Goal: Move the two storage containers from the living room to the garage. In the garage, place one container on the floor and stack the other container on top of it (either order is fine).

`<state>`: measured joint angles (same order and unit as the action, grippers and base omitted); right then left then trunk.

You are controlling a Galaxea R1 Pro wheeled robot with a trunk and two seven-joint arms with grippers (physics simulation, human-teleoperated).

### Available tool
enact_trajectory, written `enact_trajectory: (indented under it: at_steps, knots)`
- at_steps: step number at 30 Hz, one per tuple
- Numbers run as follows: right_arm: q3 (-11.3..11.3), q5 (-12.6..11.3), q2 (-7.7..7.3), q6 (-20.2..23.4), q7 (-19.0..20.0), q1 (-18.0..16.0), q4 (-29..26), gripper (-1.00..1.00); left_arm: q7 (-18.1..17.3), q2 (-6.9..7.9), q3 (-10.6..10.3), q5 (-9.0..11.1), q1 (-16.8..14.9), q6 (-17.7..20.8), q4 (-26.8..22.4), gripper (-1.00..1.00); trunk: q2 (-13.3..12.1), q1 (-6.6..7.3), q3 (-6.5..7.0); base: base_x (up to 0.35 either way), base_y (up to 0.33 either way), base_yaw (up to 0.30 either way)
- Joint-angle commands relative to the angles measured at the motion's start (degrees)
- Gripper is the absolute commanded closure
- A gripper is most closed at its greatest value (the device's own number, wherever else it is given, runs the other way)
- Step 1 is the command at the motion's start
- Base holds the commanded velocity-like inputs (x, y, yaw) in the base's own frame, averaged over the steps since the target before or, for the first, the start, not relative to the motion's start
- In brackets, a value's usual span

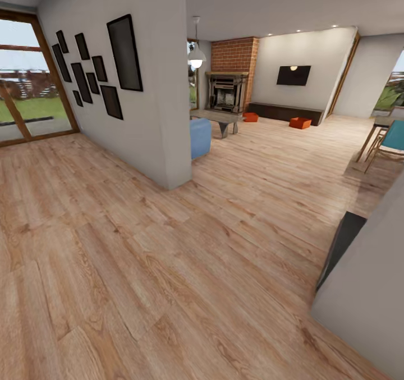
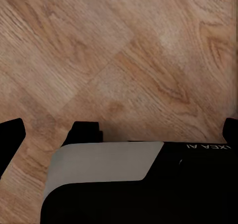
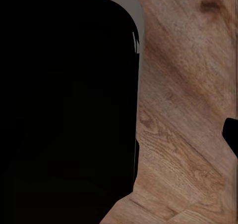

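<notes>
We can't make out the jaws' state on either arm, so we cannot tell whether they are spread or pressed together. In the left wrist view a black and grey body of the robot (image 2: 129, 179) takes up the lower part of the frame, over light wood plank flooring (image 2: 119, 60). In the right wrist view a big black panel with a grey rim (image 3: 64, 105) covers the left side of the frame, with the same planks (image 3: 183, 110) along the right.

Out to the head view now: we're looking across the wood floor (image 1: 168, 256) toward the living room. A pale wall (image 1: 151, 105) hung with dark picture frames (image 1: 124, 52) juts into the middle, with a glass door (image 1: 28, 83) at the far left. Past it, up in the centre, there's the red brick fireplace (image 1: 234, 72), the black wall TV (image 1: 293, 75) and the long dark cabinet (image 1: 285, 112).

And there they are, the two storage containers, small and far off in the upper centre: one orange-red bin (image 1: 251, 117) near the fireplace, the other bin (image 1: 300, 123) just in front of the cabinet, both on the floor, well apart from each other. A blue seat (image 1: 200, 137) sits beside the wall's end.
</notes>
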<state>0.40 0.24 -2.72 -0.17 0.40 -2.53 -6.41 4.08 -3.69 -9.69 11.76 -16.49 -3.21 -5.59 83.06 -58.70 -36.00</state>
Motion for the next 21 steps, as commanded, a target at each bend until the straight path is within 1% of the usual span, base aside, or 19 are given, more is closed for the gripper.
enact_trajectory:
  at_steps: [1,11,21]
  knots:
    - [0.0,0.0,-0.01,0.0,0.0,0.0,0.0,-1.0,0.2,0.0,-0.5,0.5,0.0,-0.2,0.0,-1.0,0.0,-0.03,-0.05,0.345,-0.105,0.0]
    - [0.0,0.0,-0.01,0.0,0.1,0.0,0.0,-1.0,0.3,0.0,-0.5,0.5,0.0,-0.3,0.0,-1.0,0.0,-0.03,-0.05,0.326,-0.116,0.0]
    - [0.0,0.0,-0.01,0.0,0.0,0.0,0.0,-1.0,0.3,-0.02,-0.5,0.5,0.0,-0.2,0.0,-1.0,0.0,-0.03,-0.05,0.299,-0.16,0.0]
